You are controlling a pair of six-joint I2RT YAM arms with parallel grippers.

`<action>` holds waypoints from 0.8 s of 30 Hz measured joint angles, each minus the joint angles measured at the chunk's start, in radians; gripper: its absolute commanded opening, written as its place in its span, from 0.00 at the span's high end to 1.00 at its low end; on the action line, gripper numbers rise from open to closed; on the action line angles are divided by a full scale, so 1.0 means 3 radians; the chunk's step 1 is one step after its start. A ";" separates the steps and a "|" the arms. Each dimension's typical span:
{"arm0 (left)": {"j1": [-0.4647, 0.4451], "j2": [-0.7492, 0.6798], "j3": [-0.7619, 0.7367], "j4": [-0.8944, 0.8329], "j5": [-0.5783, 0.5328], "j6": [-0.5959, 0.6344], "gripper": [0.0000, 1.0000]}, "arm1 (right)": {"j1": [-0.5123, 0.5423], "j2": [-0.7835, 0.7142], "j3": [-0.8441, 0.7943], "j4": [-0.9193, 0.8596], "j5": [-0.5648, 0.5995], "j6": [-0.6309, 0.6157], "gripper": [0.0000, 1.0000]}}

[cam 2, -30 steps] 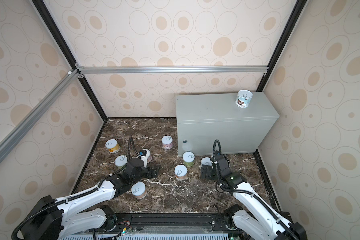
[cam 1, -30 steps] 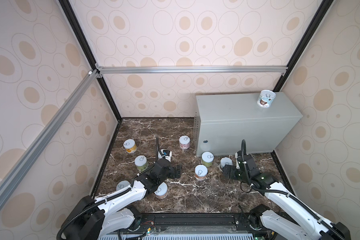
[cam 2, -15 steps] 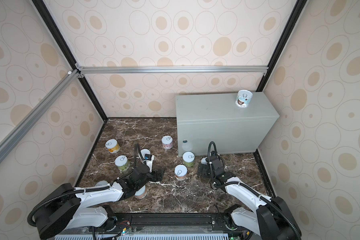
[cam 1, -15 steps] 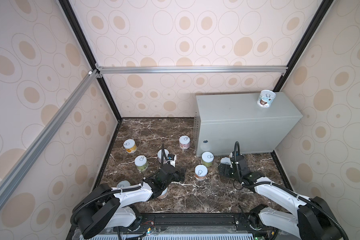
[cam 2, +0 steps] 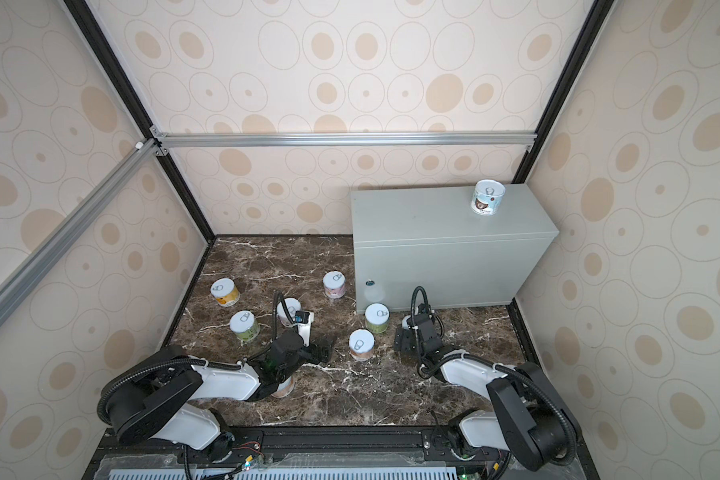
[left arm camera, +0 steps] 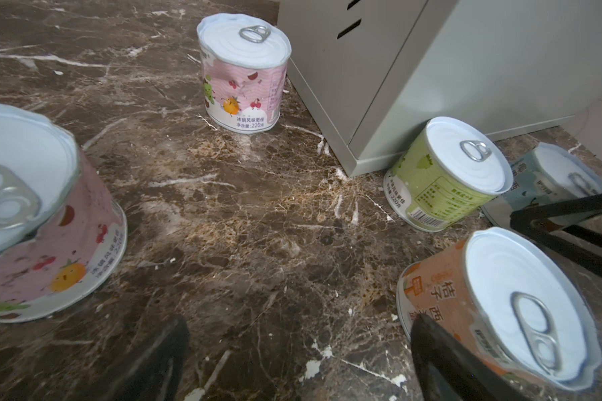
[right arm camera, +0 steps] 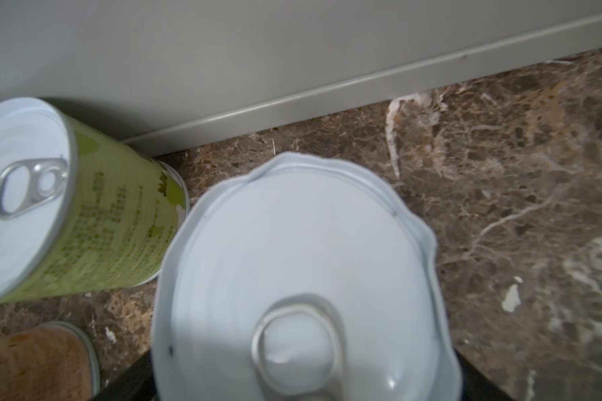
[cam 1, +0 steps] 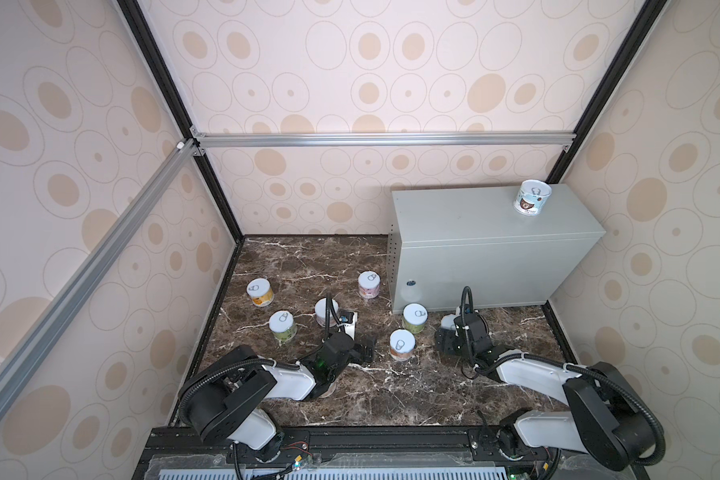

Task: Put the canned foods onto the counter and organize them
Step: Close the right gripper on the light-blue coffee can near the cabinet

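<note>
My right gripper (cam 1: 446, 337) straddles the upright pale-blue can (right arm camera: 303, 260) at the foot of the counter (cam 1: 487, 220) — jaws either side, contact I cannot confirm. This nearer arm should lift it; the left gripper (left arm camera: 298, 361) gapes wide, empty.

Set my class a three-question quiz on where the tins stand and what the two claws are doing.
1. True or false: two tins stand on the grey cabinet.
2. Which tin stands just in front of the cabinet's lock? A green, B yellow, C orange.
3. Which claw has a tin between its fingers?
Key: 1 false, only the blue tin stands there. 2 A, the green tin. 3 the right claw, astride the dented tin.
</note>
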 measured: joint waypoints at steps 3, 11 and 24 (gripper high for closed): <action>-0.0001 0.0055 -0.0014 0.0098 0.0000 0.0025 0.01 | 0.0000 0.0107 0.0032 0.0106 0.0045 -0.0013 0.13; -0.0005 0.0159 -0.0015 0.0257 0.0015 0.0041 0.01 | 0.0001 0.0203 0.0061 0.0173 0.0151 -0.0010 0.20; -0.0006 0.0122 -0.0072 0.0320 0.0031 0.0038 0.01 | 0.0019 0.0245 0.0117 0.0131 0.0237 -0.0009 0.33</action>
